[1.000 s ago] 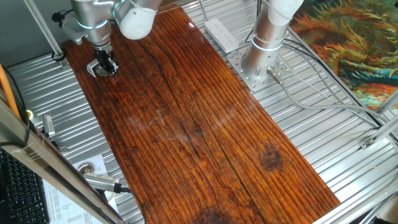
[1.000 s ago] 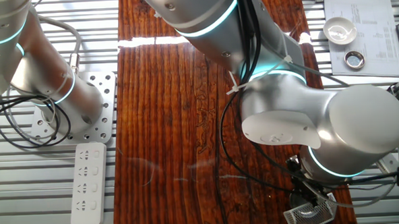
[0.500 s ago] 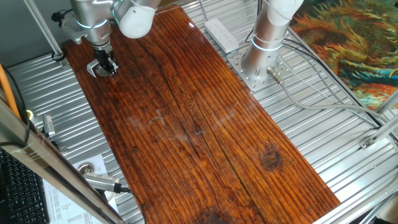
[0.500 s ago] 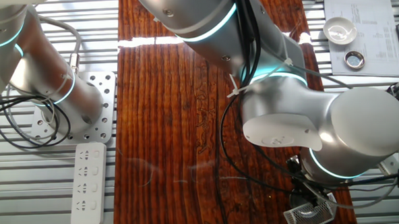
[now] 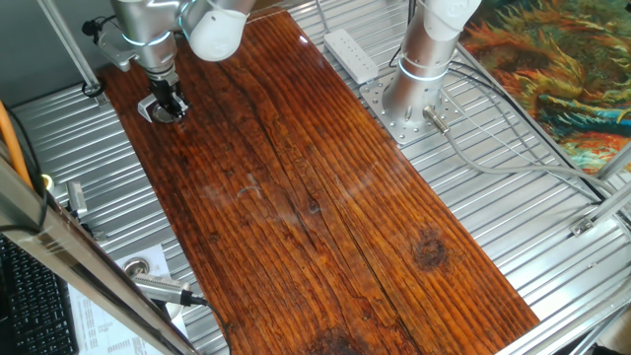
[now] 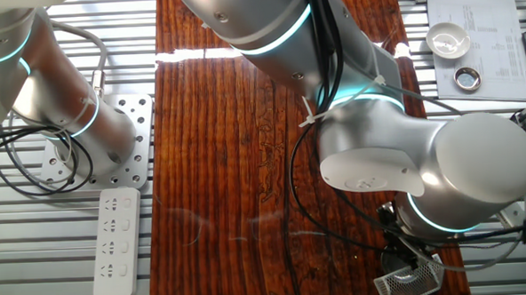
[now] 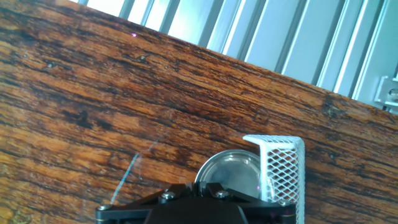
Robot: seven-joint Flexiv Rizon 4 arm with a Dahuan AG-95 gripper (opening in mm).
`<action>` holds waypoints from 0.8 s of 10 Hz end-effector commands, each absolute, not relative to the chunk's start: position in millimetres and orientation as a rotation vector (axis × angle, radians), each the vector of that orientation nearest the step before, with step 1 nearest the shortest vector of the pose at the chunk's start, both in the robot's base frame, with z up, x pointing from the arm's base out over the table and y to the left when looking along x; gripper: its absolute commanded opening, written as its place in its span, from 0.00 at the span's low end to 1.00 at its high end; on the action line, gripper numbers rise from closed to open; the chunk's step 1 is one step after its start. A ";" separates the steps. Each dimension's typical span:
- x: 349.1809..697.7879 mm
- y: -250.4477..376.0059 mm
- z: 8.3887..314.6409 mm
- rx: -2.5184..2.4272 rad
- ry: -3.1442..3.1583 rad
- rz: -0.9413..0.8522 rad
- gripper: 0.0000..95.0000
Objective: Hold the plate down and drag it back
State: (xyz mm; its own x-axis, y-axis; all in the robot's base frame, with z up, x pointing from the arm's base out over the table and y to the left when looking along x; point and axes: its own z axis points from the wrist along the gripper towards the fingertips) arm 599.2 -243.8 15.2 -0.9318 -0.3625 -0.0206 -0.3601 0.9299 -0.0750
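The plate (image 7: 229,168), a small round metal disc with a shiny rim and grey centre, lies on the wooden table (image 7: 93,93) near its edge. My gripper (image 7: 193,186) is right over the plate's near edge, its two dark fingers drawn together, covering part of the disc. In one fixed view the gripper (image 5: 170,106) stands upright at the table's far left corner, with the plate (image 5: 151,111) showing as a silver patch at its foot. In the other fixed view the gripper (image 6: 406,257) is low under the big arm joint, and the plate is partly hidden there.
A white mesh bracket (image 7: 283,167) stands against the plate's right side, seen also as a mesh bracket (image 6: 409,283). Ribbed metal decking (image 7: 298,43) lies just past the table edge. A power strip (image 5: 352,54), a second arm's base (image 5: 414,99), a small white bowl (image 6: 447,40) and a ring (image 6: 466,78) lie off the wood.
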 end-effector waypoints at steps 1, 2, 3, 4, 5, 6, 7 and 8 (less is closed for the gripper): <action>598.6 -243.3 14.7 -0.577 3.052 -0.111 0.00; 598.8 -243.0 14.8 -0.580 3.051 -0.106 0.00; 598.8 -242.3 14.6 -0.583 3.050 -0.108 0.00; 598.7 -241.6 14.4 -0.580 3.051 -0.110 0.00; 598.8 -241.4 14.4 -0.583 3.050 -0.109 0.00; 598.8 -241.0 14.3 -0.584 3.050 -0.108 0.00; 598.7 -240.1 14.1 -0.584 3.050 -0.110 0.00; 598.8 -239.7 14.1 -0.584 3.051 -0.116 0.00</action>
State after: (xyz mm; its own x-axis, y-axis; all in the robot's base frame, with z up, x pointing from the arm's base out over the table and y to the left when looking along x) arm 599.1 -240.6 15.0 -0.9283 -0.3715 -0.0176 -0.3690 0.9259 -0.0804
